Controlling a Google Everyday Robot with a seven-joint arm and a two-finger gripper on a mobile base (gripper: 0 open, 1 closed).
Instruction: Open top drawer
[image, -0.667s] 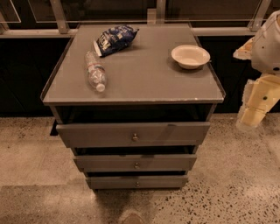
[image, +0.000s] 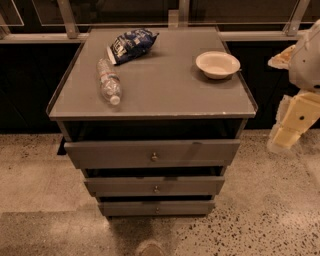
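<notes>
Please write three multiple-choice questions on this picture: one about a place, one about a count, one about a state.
1. Where is the pincer? A) on the top drawer's knob B) above the cabinet top C) right of the cabinet, apart from it
2. How many drawers are there? A) three B) two C) five
3. How is the bottle? A) upright B) lying on its side C) hanging
Answers: C, it hangs beside the cabinet, away from the top drawer; A, three grey fronts show; B, it lies flat.

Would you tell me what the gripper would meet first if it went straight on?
Probably the speckled floor: the gripper, right of the cabinet, points down, beside the top drawer rather than at it; depth unclear.
</notes>
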